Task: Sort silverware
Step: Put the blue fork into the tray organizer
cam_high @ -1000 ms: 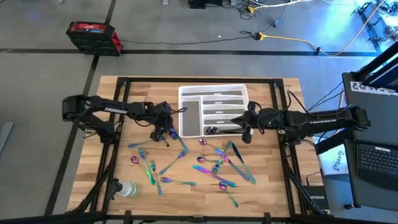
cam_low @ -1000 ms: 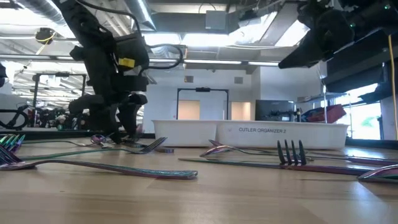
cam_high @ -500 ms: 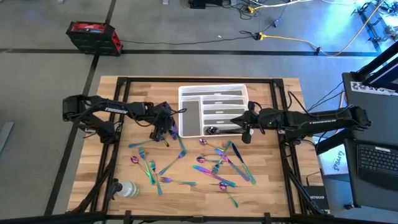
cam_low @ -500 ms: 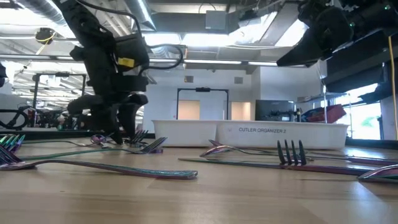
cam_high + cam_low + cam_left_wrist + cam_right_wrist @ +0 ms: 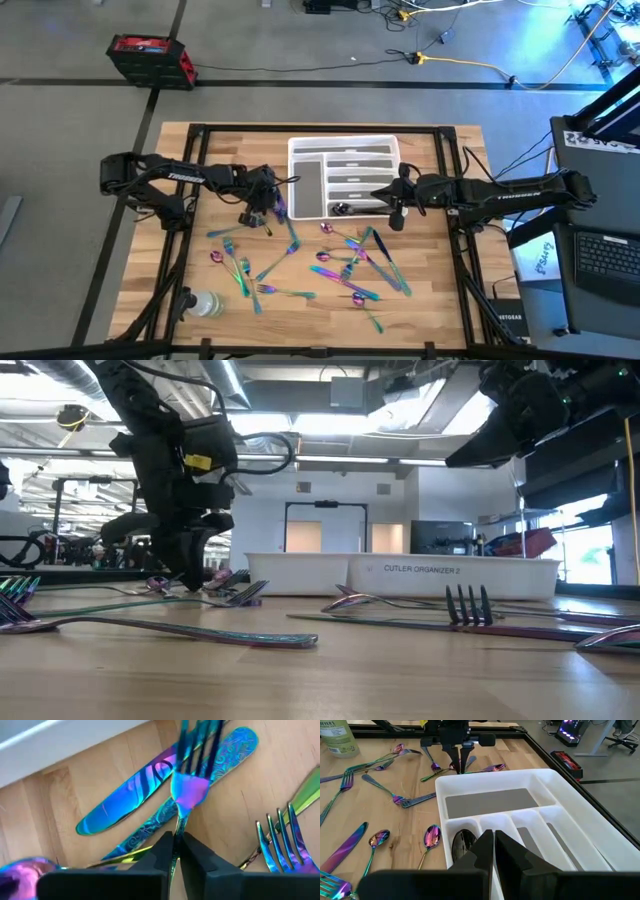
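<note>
Rainbow silverware (image 5: 340, 262) lies scattered flat on the wooden table in front of the white tray (image 5: 340, 141). My left gripper (image 5: 266, 212) stands at the tray's near left corner, pointing steeply down, and is shut on a fork (image 5: 192, 780). The low view shows this gripper (image 5: 192, 578) down at the tabletop. My right gripper (image 5: 397, 216) is shut on nothing and hovers over the tray's near right corner; the right wrist view shows its fingers (image 5: 493, 845) above the compartments. One spoon (image 5: 462, 842) lies in a tray compartment. My left gripper pinches the fork's slim handle just behind the head (image 5: 176, 826) between its two fingers, which come steeply from above. The tines point away toward the tray. The fork's head lies over a knife (image 5: 130, 795) and another handle; I cannot tell whether it is lifted clear.
A clear plastic bottle (image 5: 205, 303) stands at the table's near left. Another fork (image 5: 280, 840) lies right beside the held one. More forks, spoons and knives crowd the table's middle (image 5: 395, 795). The black frame rails (image 5: 452, 180) run along the table's sides.
My left gripper has stayed in place and has shut, taking hold of the fork's handle; a second ago its fingers stood wide apart on either side of it. The right arm has kept still.
</note>
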`<action>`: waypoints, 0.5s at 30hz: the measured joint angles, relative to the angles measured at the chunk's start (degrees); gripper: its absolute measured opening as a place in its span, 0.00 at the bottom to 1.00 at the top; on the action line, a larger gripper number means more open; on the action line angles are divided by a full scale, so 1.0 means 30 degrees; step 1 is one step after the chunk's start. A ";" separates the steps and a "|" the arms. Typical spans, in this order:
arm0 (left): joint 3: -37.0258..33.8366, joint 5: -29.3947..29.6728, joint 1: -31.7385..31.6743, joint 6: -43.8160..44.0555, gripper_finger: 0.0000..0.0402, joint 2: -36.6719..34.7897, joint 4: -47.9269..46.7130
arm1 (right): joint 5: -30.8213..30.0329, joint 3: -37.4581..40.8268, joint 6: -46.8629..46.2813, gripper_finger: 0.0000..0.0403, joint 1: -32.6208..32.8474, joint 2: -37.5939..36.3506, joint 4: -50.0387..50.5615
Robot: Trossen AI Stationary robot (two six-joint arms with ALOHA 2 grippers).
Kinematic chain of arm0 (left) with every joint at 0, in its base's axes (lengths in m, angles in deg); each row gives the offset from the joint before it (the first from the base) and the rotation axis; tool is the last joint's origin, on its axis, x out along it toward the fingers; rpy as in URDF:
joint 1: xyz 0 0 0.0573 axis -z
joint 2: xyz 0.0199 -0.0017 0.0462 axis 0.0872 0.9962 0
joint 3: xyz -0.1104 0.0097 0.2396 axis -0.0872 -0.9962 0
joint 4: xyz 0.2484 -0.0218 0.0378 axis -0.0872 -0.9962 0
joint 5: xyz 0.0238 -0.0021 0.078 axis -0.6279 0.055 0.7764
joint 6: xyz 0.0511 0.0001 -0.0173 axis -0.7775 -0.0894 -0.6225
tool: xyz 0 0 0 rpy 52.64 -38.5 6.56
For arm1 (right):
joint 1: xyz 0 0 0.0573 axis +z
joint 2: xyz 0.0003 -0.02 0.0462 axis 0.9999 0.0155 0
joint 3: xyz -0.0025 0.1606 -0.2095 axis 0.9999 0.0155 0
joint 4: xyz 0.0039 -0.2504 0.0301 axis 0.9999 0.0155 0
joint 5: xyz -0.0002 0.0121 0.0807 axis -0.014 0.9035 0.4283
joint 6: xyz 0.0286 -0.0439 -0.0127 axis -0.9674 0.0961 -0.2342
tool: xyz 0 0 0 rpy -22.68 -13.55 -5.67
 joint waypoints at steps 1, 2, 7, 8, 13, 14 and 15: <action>0.0000 0.0123 0.0012 0.0061 0.02 -0.0053 0.0024 | 0.0000 0.0000 0.0005 0.00 0.0000 0.0000 0.0000; 0.0031 0.0272 0.0047 0.0156 0.01 -0.0124 -0.0030 | 0.0000 0.0000 0.0007 0.00 0.0000 0.0000 0.0000; 0.1079 0.0659 0.0102 0.0877 0.00 -0.0890 -0.2229 | 0.0015 0.0007 0.0022 0.00 0.0000 0.0005 0.0000; 0.1473 0.0685 0.0102 0.1031 0.00 -0.1057 -0.3019 | 0.0015 0.0007 0.0023 0.00 0.0000 0.0007 0.0000; 0.3260 0.0593 0.0121 0.1231 0.00 -0.1609 -0.7224 | 0.0022 0.0007 0.0036 0.00 0.0000 0.0007 0.0007; 0.3603 0.0590 0.0124 0.1282 0.00 -0.1667 -0.7917 | 0.0022 0.0007 0.0036 0.00 0.0000 0.0006 0.0002; 0.3890 0.0583 0.0124 0.1366 0.00 -0.1731 -0.8571 | 0.0022 0.0007 0.0044 0.00 0.0000 0.0007 0.0007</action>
